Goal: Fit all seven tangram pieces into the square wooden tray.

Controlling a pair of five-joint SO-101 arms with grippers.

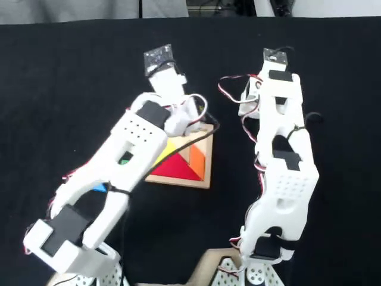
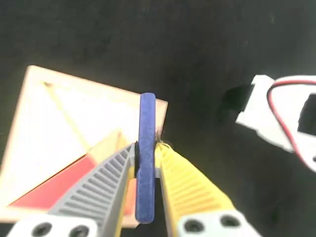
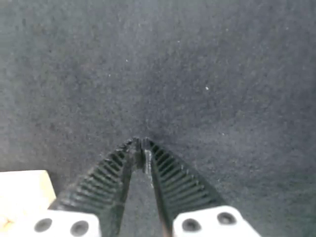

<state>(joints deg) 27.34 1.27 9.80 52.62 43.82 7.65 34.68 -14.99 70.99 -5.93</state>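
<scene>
We see the left tool (image 2: 146,147) clamping the blue tangram piece (image 2: 147,113) edgewise over the wooden tray (image 1: 178,180), presumably for insertion; the right tool (image 3: 141,145) is closed, empty.

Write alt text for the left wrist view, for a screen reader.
The left gripper is shut on a dark blue tangram piece, held on edge above a corner of the wooden tray. A red piece lies in the tray, which sits on black cloth; a white part of the other arm with a red wire is farther off.

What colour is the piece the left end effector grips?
Blue; the piece shows best in left wrist view.
</scene>
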